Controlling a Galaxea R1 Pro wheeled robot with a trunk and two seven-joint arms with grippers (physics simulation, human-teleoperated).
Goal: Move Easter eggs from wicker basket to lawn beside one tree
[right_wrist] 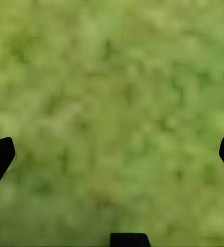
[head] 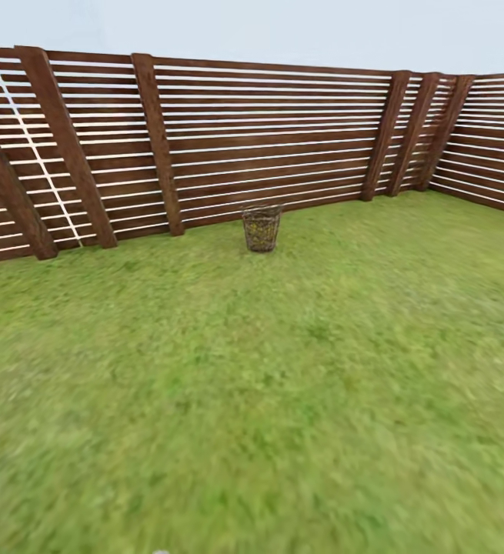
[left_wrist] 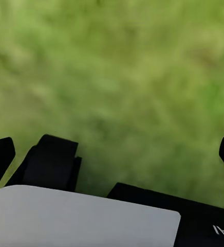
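A brown slatted fence (head: 267,138) rings the garden, and the lawn (head: 282,400) stretches wide and green from it toward me. The wicker basket (head: 262,228) stands on the grass well ahead of me, a little in front of the fence and near the middle of my head view. It sits upright, its long axis vertical and its open mouth pointing to the sky, narrowing slightly toward the base. Through the open weave I catch something yellow low inside, probably the Easter eggs (head: 262,240), though at this range I cannot count them or make out their pattern.

My left pincer (left_wrist: 112,149) hangs over bare grass, its dark fingertips (left_wrist: 0,154) set far apart at either edge of the wrist view, with nothing between them. My right pincer (right_wrist: 112,152) is likewise spread wide above grass, holding nothing.
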